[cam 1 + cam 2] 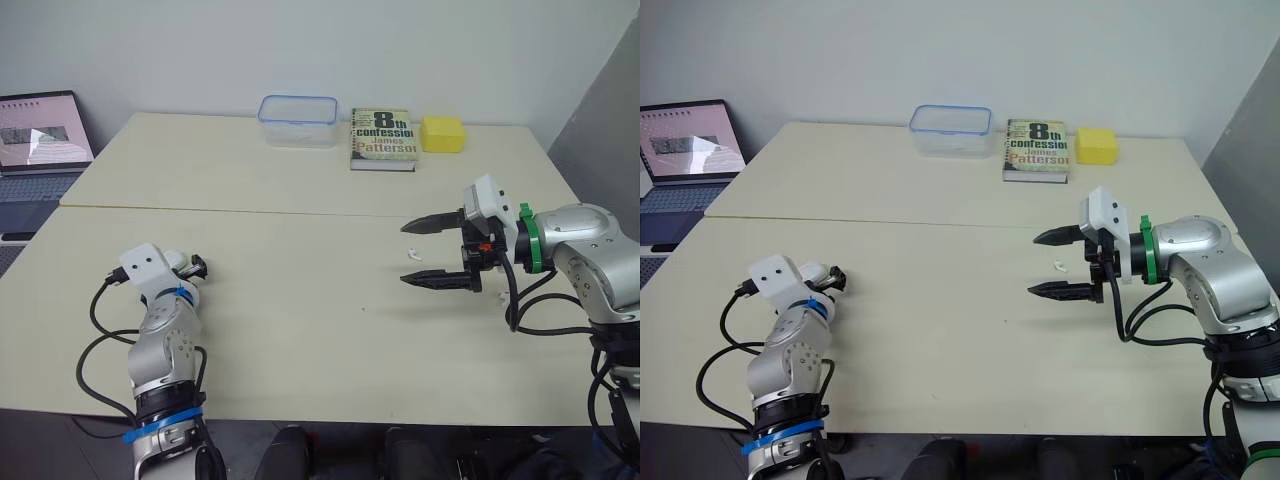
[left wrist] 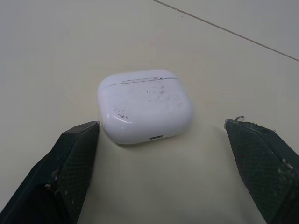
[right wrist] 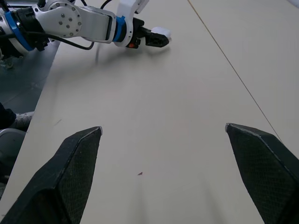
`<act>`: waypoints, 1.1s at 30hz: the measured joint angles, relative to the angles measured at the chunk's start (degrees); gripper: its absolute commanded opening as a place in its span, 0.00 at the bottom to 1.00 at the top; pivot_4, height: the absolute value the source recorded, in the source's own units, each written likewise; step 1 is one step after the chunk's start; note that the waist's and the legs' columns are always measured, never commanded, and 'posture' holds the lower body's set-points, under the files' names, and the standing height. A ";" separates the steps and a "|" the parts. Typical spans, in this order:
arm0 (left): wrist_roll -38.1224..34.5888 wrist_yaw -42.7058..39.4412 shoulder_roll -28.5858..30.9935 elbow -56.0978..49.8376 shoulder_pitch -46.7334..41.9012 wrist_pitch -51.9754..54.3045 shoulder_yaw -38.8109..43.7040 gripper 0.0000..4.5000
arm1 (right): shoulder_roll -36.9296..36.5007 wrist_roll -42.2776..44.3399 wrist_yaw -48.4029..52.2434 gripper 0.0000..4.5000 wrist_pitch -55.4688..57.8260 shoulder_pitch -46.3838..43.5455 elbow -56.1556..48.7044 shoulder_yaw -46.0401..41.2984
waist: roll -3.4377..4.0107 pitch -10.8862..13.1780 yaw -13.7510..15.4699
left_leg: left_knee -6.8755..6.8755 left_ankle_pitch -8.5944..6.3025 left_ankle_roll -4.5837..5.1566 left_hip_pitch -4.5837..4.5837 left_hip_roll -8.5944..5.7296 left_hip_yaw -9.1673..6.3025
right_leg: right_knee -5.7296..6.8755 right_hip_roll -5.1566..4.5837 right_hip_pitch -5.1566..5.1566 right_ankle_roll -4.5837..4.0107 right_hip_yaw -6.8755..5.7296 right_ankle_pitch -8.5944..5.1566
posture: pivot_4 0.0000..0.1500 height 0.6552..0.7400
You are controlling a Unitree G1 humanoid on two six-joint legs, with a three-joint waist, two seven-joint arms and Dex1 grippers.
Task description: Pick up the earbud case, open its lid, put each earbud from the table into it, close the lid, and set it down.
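Evidently the left end effector is lined up for a pickup. Its two black fingers stand wide apart on either side of the earbud case and are not clamped on it: one is just beside the case's edge, the other well clear. The case lies flat on the worktop at the robot's left, so the arm sits low and close to the surface, which suits a grasp across its sides. The right end effector hovers over the right half of the worktop, fingers likewise spread and empty, pointing toward the left arm. A small white piece, probably an earbud, lies near it, and I judge the arm is placed there for that later step. The case itself is white, glossy and rounded like a pebble, its lid seam shut. Dark specks are scattered over its top face, and a small port sits on the end facing the wrist. Its smooth shell looks likely to slip under an off-centre squeeze.
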 measured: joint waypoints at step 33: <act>1.44 -14.25 9.28 3.42 3.24 -3.25 -7.04 0.62 | -2.27 0.40 -1.31 1.00 2.20 3.19 -2.90 -1.89 | 0.00 0.00 -0.09 | -0.04 0.00 -0.02 -0.11 0.01 0.08 | -0.01 0.00 -0.15 0.00 0.03 0.01 | 1.00 1.00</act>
